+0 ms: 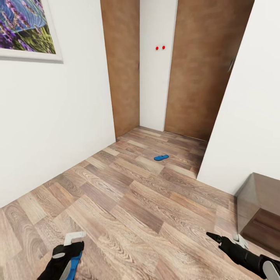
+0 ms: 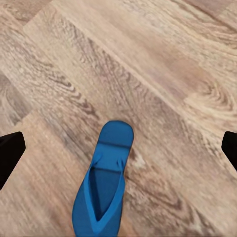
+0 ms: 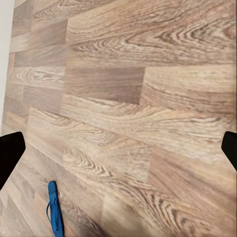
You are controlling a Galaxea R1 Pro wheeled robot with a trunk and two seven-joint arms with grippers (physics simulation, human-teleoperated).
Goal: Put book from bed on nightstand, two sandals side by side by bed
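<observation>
One blue sandal [image 1: 160, 157] lies on the wood floor far ahead, near the brown doors. In the left wrist view, a second blue sandal [image 2: 104, 183] lies flat on the planks with its straps up. My left gripper [image 2: 118, 150] hangs over it, open, with the dark fingertips [image 2: 10, 150] wide apart and not touching it. In the head view, that gripper [image 1: 70, 243] sits at the bottom left. My right gripper [image 1: 224, 238] is low at the bottom right, open and empty. The right wrist view shows a blue sandal [image 3: 54, 210] some way off on the floor. The bed and the book are out of view.
A low dark-brown nightstand [image 1: 259, 204] stands at the bottom right against a white wall corner [image 1: 233, 128]. A white wall with a framed lavender picture [image 1: 27, 29] runs along the left. Two brown doors [image 1: 200, 70] close the far end.
</observation>
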